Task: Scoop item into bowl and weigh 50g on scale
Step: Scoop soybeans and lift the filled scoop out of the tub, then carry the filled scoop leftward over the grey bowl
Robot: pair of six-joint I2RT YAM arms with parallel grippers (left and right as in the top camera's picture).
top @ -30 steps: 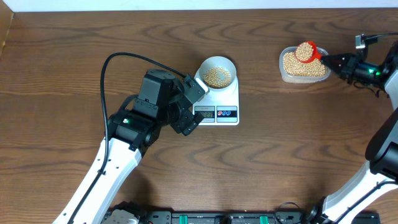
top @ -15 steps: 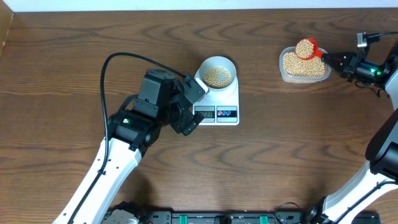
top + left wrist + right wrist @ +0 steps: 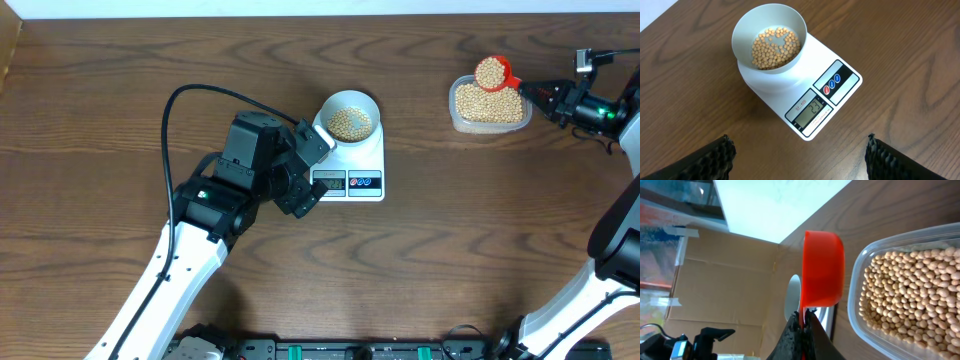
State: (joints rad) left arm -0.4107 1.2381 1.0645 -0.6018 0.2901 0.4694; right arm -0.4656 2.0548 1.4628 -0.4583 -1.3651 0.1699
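- The brown wooden table point(image 3: 120, 80) holds everything you're working with.
- Your left gripper point(image 3: 312, 172) hangs by the scale point(image 3: 365, 160), fingers spread wide, holding nothing.
- Your right gripper point(image 3: 802, 327) is pressed together, pinching the handle of the red scoop point(image 3: 507, 72).
- The clear tub point(image 3: 452, 108) sits at the far right, below the scoop.
- The white bowl point(image 3: 350, 97) stands on the scale's back half.
- Beans point(image 3: 350, 123) thinly cover the bowl's bottom; more fill the tub and heap the scoop.
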